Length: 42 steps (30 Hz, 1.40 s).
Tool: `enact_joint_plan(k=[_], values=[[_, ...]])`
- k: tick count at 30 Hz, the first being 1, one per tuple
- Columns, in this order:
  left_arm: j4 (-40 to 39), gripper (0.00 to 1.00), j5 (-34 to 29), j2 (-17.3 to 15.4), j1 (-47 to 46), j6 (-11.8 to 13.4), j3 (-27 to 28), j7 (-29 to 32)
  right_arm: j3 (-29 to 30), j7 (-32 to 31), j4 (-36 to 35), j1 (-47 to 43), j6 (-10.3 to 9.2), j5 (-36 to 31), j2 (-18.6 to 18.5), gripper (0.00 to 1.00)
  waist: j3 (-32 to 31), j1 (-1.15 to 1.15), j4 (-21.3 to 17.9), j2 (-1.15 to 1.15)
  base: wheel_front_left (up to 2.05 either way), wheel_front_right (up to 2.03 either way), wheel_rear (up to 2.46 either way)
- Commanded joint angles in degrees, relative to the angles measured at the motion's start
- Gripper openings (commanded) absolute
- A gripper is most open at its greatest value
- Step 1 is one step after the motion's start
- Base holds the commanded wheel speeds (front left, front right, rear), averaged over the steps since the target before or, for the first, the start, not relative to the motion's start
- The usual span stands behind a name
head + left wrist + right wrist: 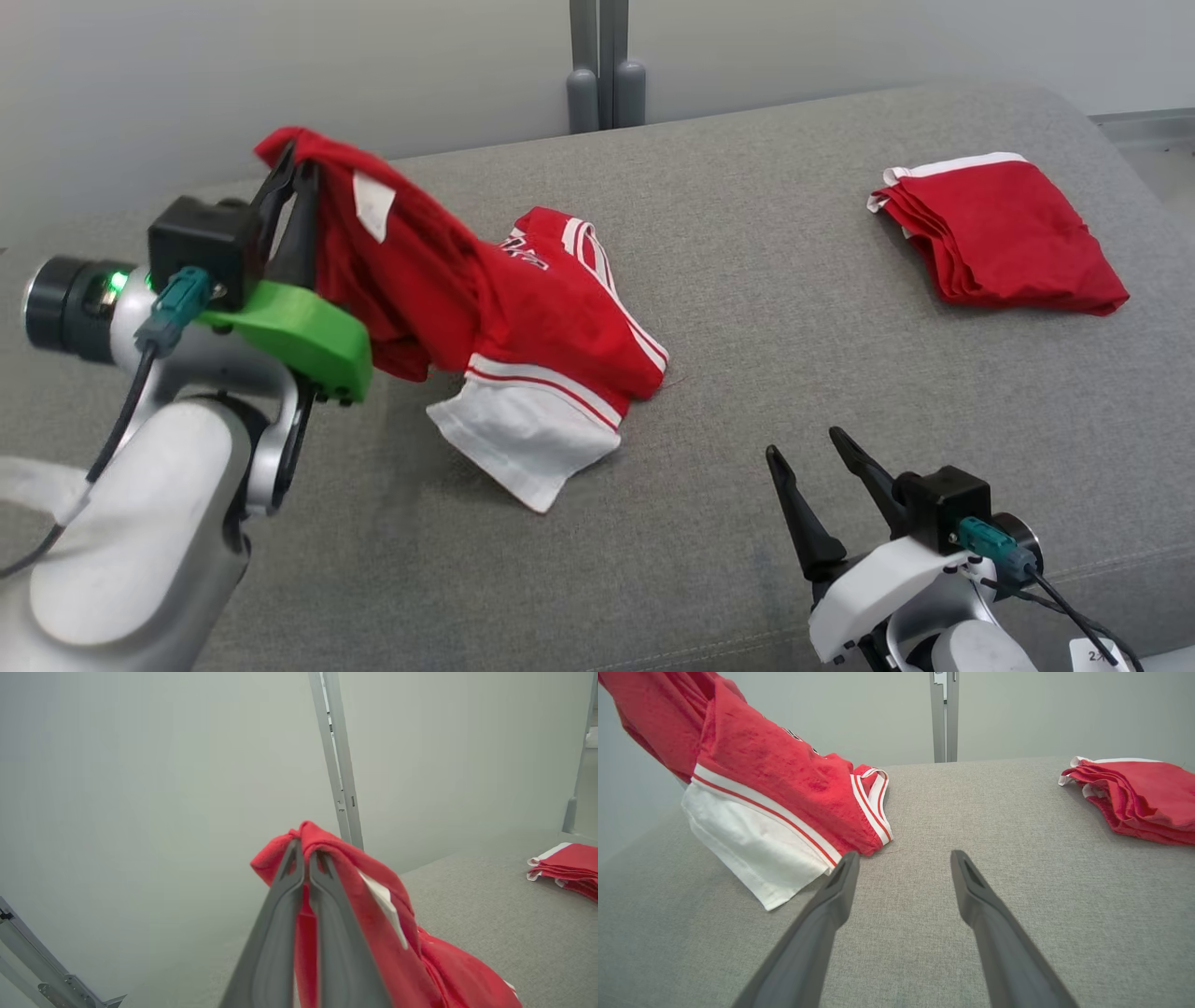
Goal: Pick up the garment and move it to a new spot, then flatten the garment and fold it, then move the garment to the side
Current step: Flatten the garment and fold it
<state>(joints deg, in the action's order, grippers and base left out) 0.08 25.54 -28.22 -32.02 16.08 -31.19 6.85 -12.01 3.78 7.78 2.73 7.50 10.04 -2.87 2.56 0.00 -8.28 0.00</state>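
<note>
The left end effector (297, 161) is pressed together on a top fold of the red garment (523, 308) and holds that part up in the air. The rest of the garment hangs down from it and trails toward the right end effector (805, 443). Its white hem rests on the grey table (672, 579). The right end effector has its fingers spread wide and holds nothing. It sits low, near the white hem but not touching it.

Here is what could go wrong. The pinch is only on a small bunch of cloth, so a fast lift may let it slip out and drop in a heap. The low part lies on the table, so it could drag, twist or roll under when it is moved. A folded red pile (1004, 233) lies well off past the right end effector, and dropping the garment too near it would mix the two up.

The left wrist view shows the pinch up close, with both fingers tight together, red cloth poking over the tips and a white label (383, 900) just beside them. The head view shows that less clearly. The right wrist view shows the hem and stripes lying on the table just beyond its left finger, and the left wrist view cannot tell you that.
</note>
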Motion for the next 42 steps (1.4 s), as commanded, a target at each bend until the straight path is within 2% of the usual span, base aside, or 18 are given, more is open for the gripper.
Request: enact_joint_plan(k=[1, 8, 14, 19, 22, 25, 29, 33, 42], values=[[-0.44, 0.0, -0.71, 0.52, -2.25, -0.68, -0.73, 0.71, -0.18, -0.07, 0.18, -0.45, -0.03, 0.41, -0.04, 1.0, -0.52, 0.0, -0.34, 0.0, 0.0, 0.0, 0.0], [3.04, 0.0, -3.6, 5.77, -15.06, -5.2, -5.86, 4.64, -1.77, 0.38, 0.88, -0.16, -0.03, 1.05, -0.04, 1.0, -1.23, 0.0, -2.58, 0.0, 0.0, 0.0, 0.0], [9.41, 0.0, -5.25, 10.64, -25.28, -7.89, -7.8, 4.76, -2.62, 0.65, 1.4, -0.01, -0.03, 1.26, -0.04, 1.0, -1.01, 0.0, -4.75, 0.0, 0.0, 0.0, 0.0], [14.73, 0.0, -4.54, 15.26, -31.64, -8.53, -7.62, 3.2, -3.06, 0.86, 1.69, 0.39, -0.03, 1.46, -0.04, 1.0, -0.48, 0.0, -5.87, 0.0, 0.0, 0.0, 0.0], [18.95, 0.0, -3.86, 16.6, -33.39, -8.32, -6.93, 2.72, -3.13, 1.15, 1.62, 0.86, -0.03, 1.69, -0.03, 1.0, 0.3, 0.0, -5.96, 0.0, 0.0, 0.0, 0.0], [23.94, 0.0, -2.64, 16.47, -32.15, -7.85, -6.07, 2.06, -3.22, 1.45, 1.71, 1.12, -0.03, 1.62, -0.03, 1.0, 0.96, 0.0, -5.89, 0.0, 0.0, 0.0, 0.0], [31.51, 0.0, -1.5, 13.88, -27.96, -7.3, -5.11, 2.05, -2.54, 1.73, 1.73, 1.37, -0.03, 1.71, -0.03, 1.0, 2.09, 0.0, -5.1, 0.0, 0.0, 0.0, 0.0], [37.82, 0.0, 0.1, 11.79, -22.16, -7.85, -5.06, 2.33, -1.77, 1.81, 1.68, 1.84, -0.03, 1.07, -0.03, 1.0, 3.08, 0.0, -3.78, 0.0, 0.0, 0.0, 0.0], [40.46, 0.0, 3.93, 9.35, -11.16, -7.95, -3.33, -1.18, -0.4, 0.94, 0.86, 1.88, -0.03, -0.48, -0.03, 1.0, 3.86, 0.0, 0.56, 0.0, 0.0, 0.0, 0.0]])
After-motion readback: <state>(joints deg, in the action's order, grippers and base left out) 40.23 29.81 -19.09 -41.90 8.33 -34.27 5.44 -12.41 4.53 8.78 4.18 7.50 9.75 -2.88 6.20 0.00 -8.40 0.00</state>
